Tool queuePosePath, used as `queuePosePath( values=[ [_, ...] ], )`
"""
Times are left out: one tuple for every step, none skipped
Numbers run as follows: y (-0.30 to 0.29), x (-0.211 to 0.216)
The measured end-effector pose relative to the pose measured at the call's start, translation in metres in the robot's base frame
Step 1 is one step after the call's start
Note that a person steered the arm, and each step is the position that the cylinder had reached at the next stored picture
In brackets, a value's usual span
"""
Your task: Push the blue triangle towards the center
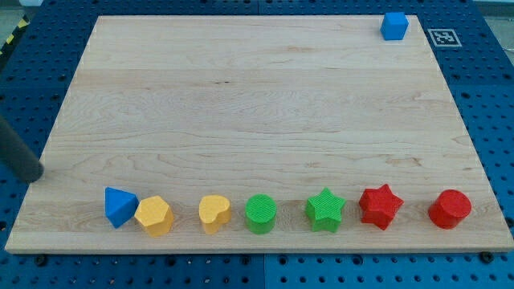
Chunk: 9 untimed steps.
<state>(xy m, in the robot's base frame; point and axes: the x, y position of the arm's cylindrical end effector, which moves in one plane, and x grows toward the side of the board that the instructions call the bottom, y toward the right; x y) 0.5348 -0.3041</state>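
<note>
The blue triangle (120, 206) lies near the wooden board's bottom left corner, touching or almost touching a yellow hexagon block (153, 215) on its right. My tip (34, 174) is at the board's left edge, up and to the left of the blue triangle, about a hundred pixels away from it. The rod runs off the view's left side.
Along the bottom, left to right after the hexagon: a yellow heart (214, 213), a green cylinder (261, 213), a green star (325, 209), a red star (380, 205) and a red cylinder (449, 209). A blue cube (394, 26) sits at the board's (257, 96) top right corner.
</note>
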Motion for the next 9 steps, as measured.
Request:
queuePosePath(
  values=[
    [0.000,0.001],
    [0.023,0.058],
    [0.046,0.083],
    [0.094,0.076],
    [0.159,0.070],
    [0.183,0.062],
    [0.163,0.064],
    [0.126,0.078],
    [0.125,0.062]
  ],
)
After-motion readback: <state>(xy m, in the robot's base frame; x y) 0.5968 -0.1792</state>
